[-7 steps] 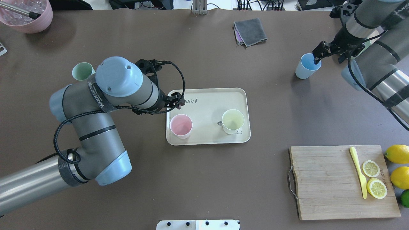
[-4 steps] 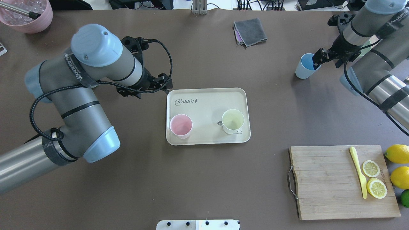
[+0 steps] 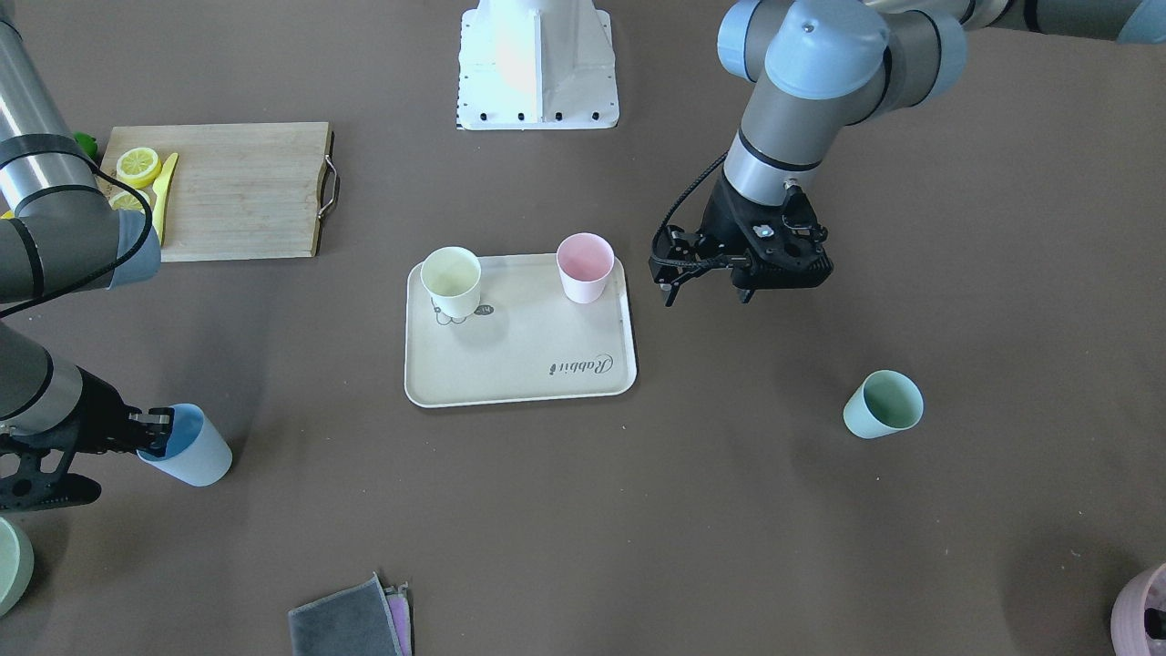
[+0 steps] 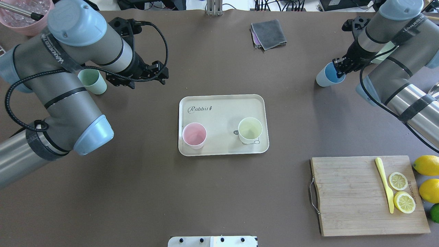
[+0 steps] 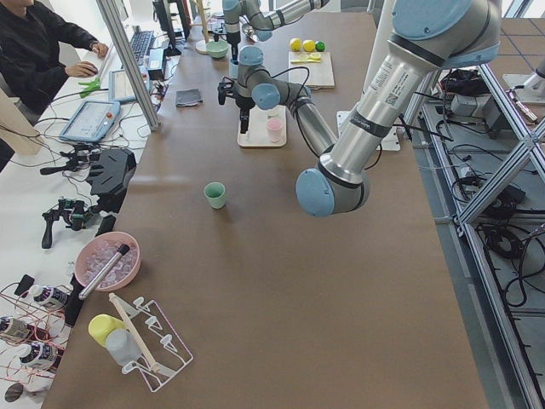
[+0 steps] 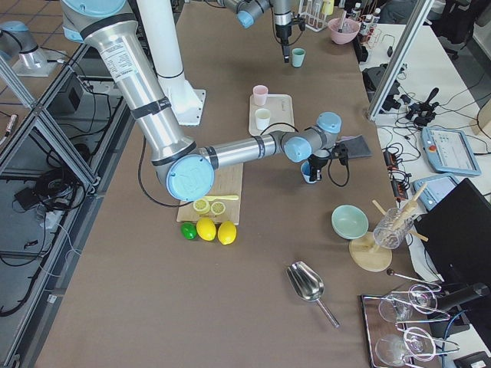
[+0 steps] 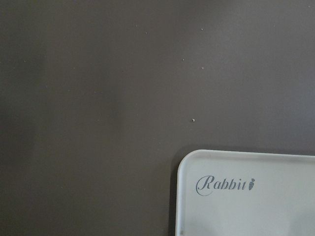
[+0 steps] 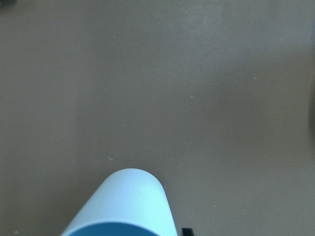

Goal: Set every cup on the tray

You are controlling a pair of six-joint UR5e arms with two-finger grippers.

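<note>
The cream tray (image 4: 223, 113) lies mid-table, with the pink cup (image 4: 194, 135) and the yellow cup (image 4: 250, 130) upright on it. The mint green cup (image 4: 92, 81) stands on the table to the tray's far left, partly behind my left arm. My left gripper (image 4: 148, 79) hangs open and empty between that cup and the tray, also in the front view (image 3: 706, 293). My right gripper (image 4: 339, 66) is shut on the rim of the blue cup (image 4: 327, 75) at the far right, which is slightly tilted (image 3: 187, 445). The left wrist view shows the tray's corner (image 7: 246, 206).
A wooden cutting board (image 4: 349, 195) with lemon slices and a yellow knife lies front right, whole lemons (image 4: 427, 164) beside it. A grey cloth (image 4: 268, 33) lies at the back. A pink pot (image 4: 27, 20) is back left, a sage dish (image 3: 9, 565) by my right arm.
My left arm has swung away from the tray's corner towards the back left, near the green cup. My right gripper has closed on the blue cup's rim.
</note>
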